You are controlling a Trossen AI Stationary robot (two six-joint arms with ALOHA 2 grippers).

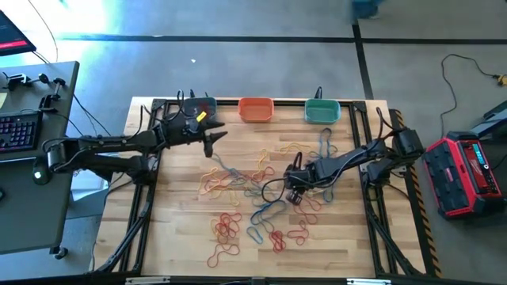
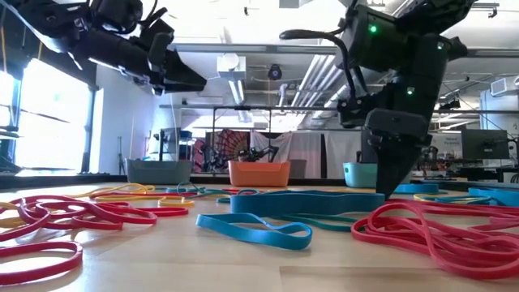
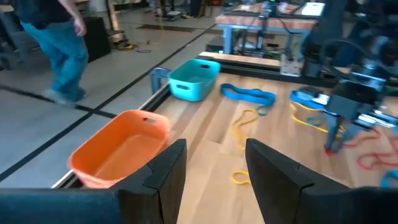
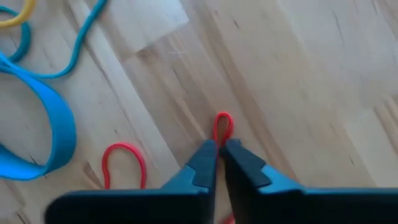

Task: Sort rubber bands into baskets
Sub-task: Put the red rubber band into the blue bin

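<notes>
A red rubber band (image 4: pixel 222 126) lay on the wooden table (image 4: pixel 298 74), its loop pinched between the closed right gripper (image 4: pixel 219 149) fingertips, a grip only the right wrist view revealed. From above, that gripper (image 1: pixel 295 192) sat mid-table among scattered bands, while the left gripper (image 1: pixel 215 141), open and empty, hovered at ten o'clock near the grey-blue basket (image 1: pixel 198 108).

The floor (image 1: pixel 238 63) is grey concrete crossed by dark tape lines. A desk with a keyboard (image 1: pixel 17 131) stands to one side, a red and black case (image 1: pixel 467 174) on the other. Overhead run white ducts (image 2: pixel 320 77). Bright windows (image 2: pixel 53 113) glare. A person in jeans (image 3: pixel 59 43) walks past.
</notes>
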